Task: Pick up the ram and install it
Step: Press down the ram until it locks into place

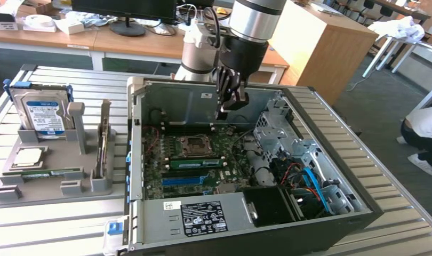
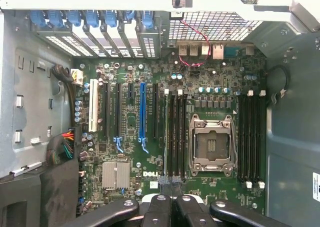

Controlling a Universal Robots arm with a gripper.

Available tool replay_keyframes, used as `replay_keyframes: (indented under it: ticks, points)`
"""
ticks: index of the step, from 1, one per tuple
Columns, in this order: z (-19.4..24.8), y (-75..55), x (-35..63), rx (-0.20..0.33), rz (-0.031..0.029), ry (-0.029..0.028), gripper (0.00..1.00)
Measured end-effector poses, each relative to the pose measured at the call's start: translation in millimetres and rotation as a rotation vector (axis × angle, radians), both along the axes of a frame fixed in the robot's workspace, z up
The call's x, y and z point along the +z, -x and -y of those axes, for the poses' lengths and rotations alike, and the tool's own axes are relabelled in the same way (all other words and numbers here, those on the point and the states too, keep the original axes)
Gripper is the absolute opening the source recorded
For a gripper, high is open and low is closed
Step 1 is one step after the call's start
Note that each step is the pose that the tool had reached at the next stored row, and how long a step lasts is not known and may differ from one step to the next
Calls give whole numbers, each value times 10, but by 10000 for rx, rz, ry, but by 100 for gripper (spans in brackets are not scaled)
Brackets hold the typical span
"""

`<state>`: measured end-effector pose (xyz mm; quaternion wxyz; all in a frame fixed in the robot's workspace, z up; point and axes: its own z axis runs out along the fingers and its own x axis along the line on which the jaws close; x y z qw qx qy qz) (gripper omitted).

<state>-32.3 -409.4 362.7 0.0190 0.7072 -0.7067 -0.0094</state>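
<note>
Pincer (image 1: 224, 113) shut tight, holding nothing, hovering above ram (image 1: 194, 162), seated in motherboard (image 1: 159, 172)

Drive cage (image 1: 277, 133) crowds motherboard (image 1: 156, 173).

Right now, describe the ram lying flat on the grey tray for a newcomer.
On the exterior view's left, beside the open black computer case, sits a grey tray. Along its near edge lies the ram, a long thin green circuit-board stick; the square silver processor chip and upright blue-labelled hard drive behind it are broader.
</note>
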Motion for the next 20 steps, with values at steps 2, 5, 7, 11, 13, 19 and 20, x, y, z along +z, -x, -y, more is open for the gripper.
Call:
replay_keyframes:
  ticks: [2, 5, 7, 11, 13, 19, 20]
  points:
    - [0, -15, -2, 0, -1, -4, 10]
    - [0, -53, -5, -1, 1, -19, 10]
    - [0, -88, -6, -2, 0, -26, 10]
    - [0, -180, -9, 0, 0, -38, 10]
    - [0, -220, -12, -2, 0, -43, 10]
    - [0, -285, -21, -1, 0, -57, 10]
    - [0, -294, -23, -1, -1, -59, 10]
